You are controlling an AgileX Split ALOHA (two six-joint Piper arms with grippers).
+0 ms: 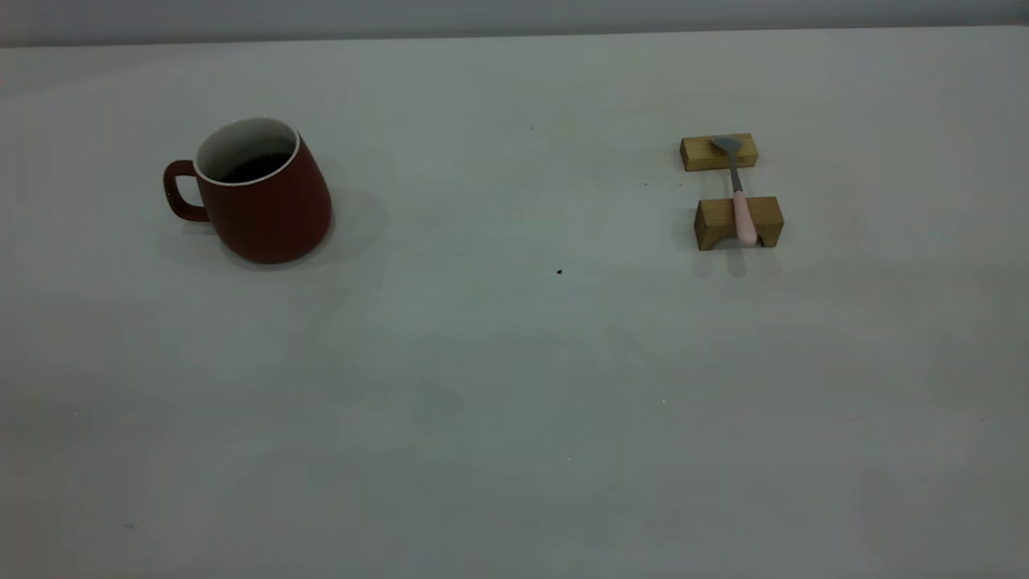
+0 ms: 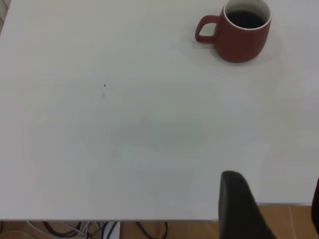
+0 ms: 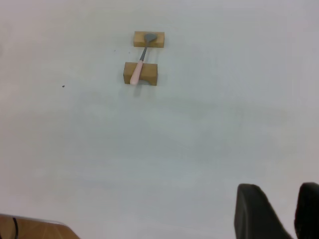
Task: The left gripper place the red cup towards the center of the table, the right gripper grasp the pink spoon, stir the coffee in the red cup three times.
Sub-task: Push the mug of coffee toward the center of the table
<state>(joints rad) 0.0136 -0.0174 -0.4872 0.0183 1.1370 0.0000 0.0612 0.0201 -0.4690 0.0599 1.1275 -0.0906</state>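
The red cup [image 1: 257,197] stands upright on the tabletop [image 1: 514,386] at the left side of the exterior view, handle pointing toward that view's left edge. The coffee [image 1: 259,166] sits below the rim with a flat surface.

The pink spoon [image 1: 738,193] lies well apart from the cup, at the right side of the exterior view. It bridges two wooden blocks [image 1: 738,223]: the grey bowl rests on the far block and the pink handle on the near block.

Neither arm appears in the exterior view. The left gripper [image 2: 271,209] hangs at the tabletop's edge, far from the cup, fingers [image 2: 239,204] spread and holding nothing. The right gripper [image 3: 289,211] is far from the spoon, fingers [image 3: 256,211] parted with a narrow gap, empty.
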